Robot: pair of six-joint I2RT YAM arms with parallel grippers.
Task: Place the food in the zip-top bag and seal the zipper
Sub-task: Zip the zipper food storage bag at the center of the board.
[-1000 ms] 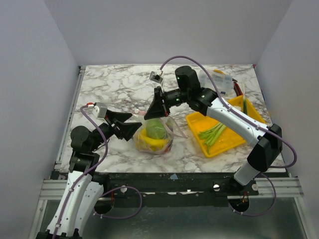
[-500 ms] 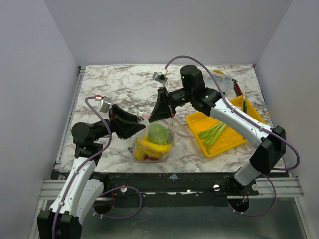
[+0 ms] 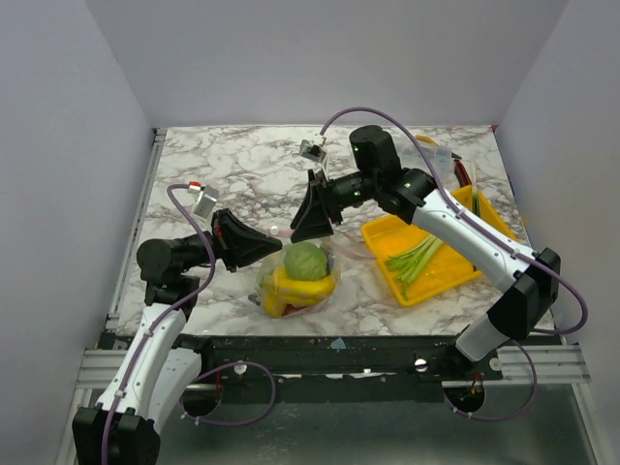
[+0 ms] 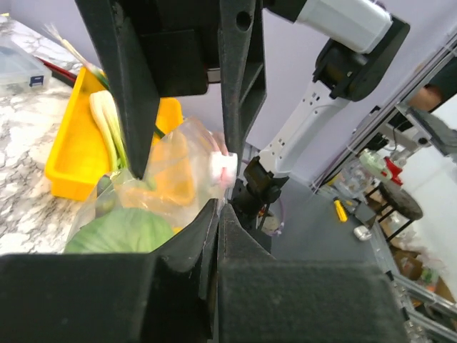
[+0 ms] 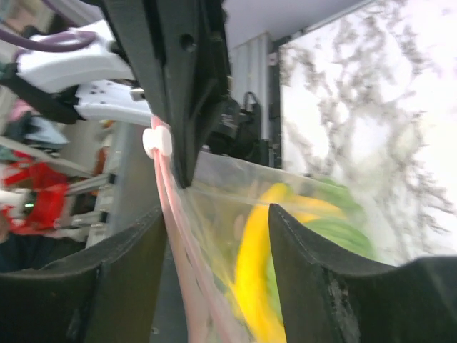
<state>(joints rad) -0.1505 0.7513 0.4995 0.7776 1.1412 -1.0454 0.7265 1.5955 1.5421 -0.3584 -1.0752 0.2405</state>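
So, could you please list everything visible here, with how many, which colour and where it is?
zip-top bag: one, clear, near middle of table
zipper: one, pink, along bag's mouth, white slider on it
round food: one, green, inside bag
bananas: one bunch, yellow, inside bag, below green one
tray: one, yellow, right of bag
stalks: a few, green, in tray
compartment box: one, clear, far right of table
table: one, white-grey marble
left gripper: one, black, shut on bag's mouth beside slider
right gripper: one, black, open, zipper between its fingers
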